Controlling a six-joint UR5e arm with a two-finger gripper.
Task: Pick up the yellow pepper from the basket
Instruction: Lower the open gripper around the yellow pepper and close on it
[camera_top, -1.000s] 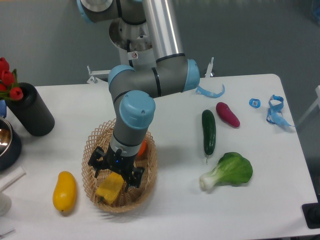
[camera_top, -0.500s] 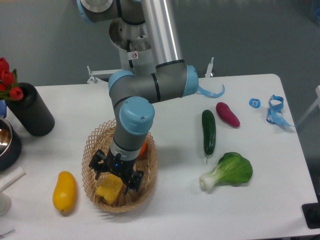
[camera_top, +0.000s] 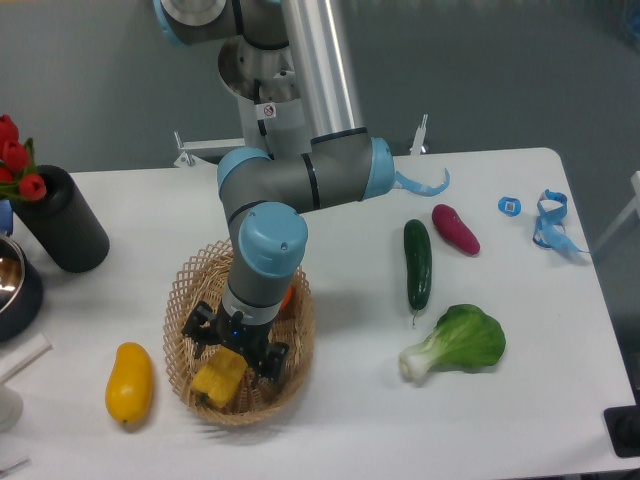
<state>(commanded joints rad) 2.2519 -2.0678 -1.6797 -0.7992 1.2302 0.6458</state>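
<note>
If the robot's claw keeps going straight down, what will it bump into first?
Most likely the yellow pepper. The gripper points down into the basket, its fingers spread either side of the pepper's top. From this single view, it is hard to tell whether they already touch it.

The gripper (camera_top: 233, 347) hides the top of the yellow pepper (camera_top: 220, 379), so any finger contact is unclear.
</note>
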